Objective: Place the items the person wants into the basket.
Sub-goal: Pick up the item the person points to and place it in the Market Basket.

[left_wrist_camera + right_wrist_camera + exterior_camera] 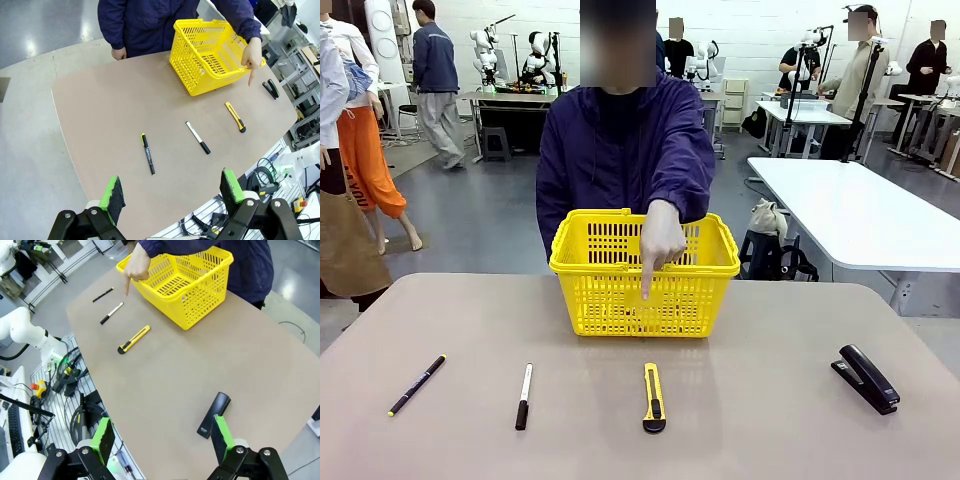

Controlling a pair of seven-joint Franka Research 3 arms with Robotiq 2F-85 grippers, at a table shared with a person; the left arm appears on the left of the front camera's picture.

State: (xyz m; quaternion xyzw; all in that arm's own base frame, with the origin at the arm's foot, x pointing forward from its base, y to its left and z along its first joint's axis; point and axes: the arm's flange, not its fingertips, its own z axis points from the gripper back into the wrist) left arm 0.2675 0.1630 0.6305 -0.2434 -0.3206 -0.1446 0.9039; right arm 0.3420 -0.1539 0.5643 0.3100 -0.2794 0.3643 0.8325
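A yellow basket (645, 275) stands at the table's far middle, in front of a person in a dark navy jacket (620, 145). The person's hand (660, 240) reaches over the basket, its index finger pointing down toward the yellow-and-black utility knife (653, 397) lying near the front middle. A black stapler (865, 377) lies at the right. The left wrist view has the knife (235, 116), stapler (271, 88) and basket (210, 52) far off beyond my open left gripper (172, 192). My right gripper (162, 437) is open high above the table, the stapler (214, 414) just beyond its right finger.
A thin black pen with a yellow tip (417, 385) and a white marker with a black cap (524, 396) lie at the front left. The brown table (770, 340) has bare room between the knife and the stapler. Other tables and people are far behind.
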